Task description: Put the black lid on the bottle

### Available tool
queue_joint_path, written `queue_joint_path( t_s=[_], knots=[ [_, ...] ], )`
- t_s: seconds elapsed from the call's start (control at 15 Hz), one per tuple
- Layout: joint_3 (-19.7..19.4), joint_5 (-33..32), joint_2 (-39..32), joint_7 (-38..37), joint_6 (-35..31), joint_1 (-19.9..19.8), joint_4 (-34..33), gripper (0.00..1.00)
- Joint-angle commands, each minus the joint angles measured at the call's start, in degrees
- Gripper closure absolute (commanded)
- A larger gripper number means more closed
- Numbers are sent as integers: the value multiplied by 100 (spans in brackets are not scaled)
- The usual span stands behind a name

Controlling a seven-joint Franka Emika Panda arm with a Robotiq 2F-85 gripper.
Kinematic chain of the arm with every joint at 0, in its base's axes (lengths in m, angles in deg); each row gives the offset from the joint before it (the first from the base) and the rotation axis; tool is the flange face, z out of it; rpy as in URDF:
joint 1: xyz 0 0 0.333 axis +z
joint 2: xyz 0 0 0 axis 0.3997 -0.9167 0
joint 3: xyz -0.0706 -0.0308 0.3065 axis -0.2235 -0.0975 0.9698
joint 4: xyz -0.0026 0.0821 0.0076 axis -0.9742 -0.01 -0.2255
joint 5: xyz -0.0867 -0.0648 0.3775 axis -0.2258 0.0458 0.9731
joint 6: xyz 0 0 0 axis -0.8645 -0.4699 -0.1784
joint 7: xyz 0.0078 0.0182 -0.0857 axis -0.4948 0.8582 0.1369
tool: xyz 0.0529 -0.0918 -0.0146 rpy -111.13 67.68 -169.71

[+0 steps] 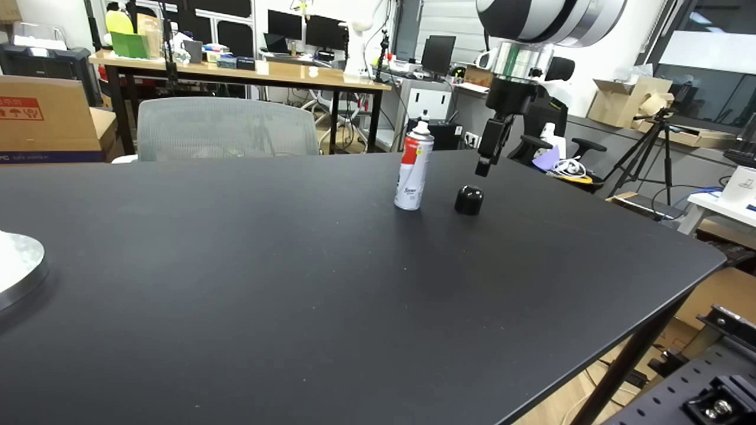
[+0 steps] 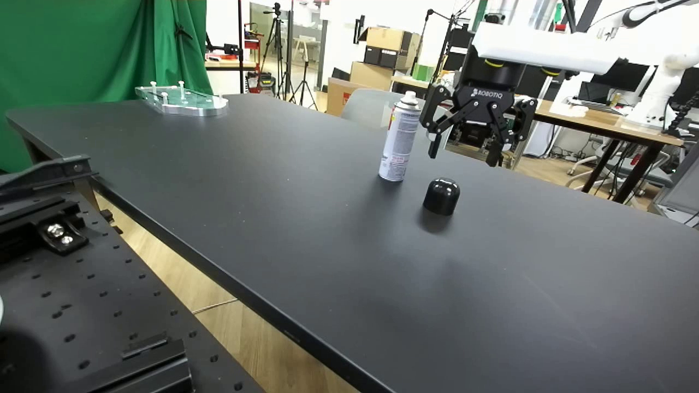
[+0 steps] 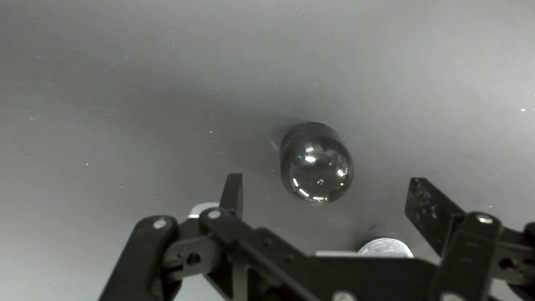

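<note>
The black lid (image 1: 469, 200), a shiny domed cap, stands on the dark table in both exterior views, dome up (image 2: 442, 197). The bottle (image 1: 414, 168), a white spray can with a red band and white nozzle, stands upright near the lid (image 2: 401, 141). My gripper (image 2: 464, 154) is open and empty, pointing down above the table near the lid and apart from it; it also shows in an exterior view (image 1: 484, 168). In the wrist view the lid (image 3: 316, 165) appears between the spread fingers (image 3: 326, 179). The bottle's silvery end (image 3: 385, 247) shows there, mostly hidden behind the gripper body.
A clear plate with several posts (image 2: 183, 102) lies at the table's far end. A white object on a round silvery base (image 1: 23, 268) stands at the table's edge. A grey chair (image 1: 227, 127) stands behind the table. A perforated black metal plate (image 2: 104, 305) adjoins the table.
</note>
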Motion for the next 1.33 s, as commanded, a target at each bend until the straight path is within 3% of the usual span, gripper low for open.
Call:
queue_joint_path(
  t_s=[0.0, 0.93, 1.07, 1.27],
  knots=[
    [76, 6, -231, 95, 135, -121, -328, 0],
    [-67, -544, -892, -205, 559, 83, -737, 0],
    [-101, -701, -935, -347, 424, 155, -686, 27],
    [-100, -891, -918, -524, 231, 225, -597, 49]
  ],
)
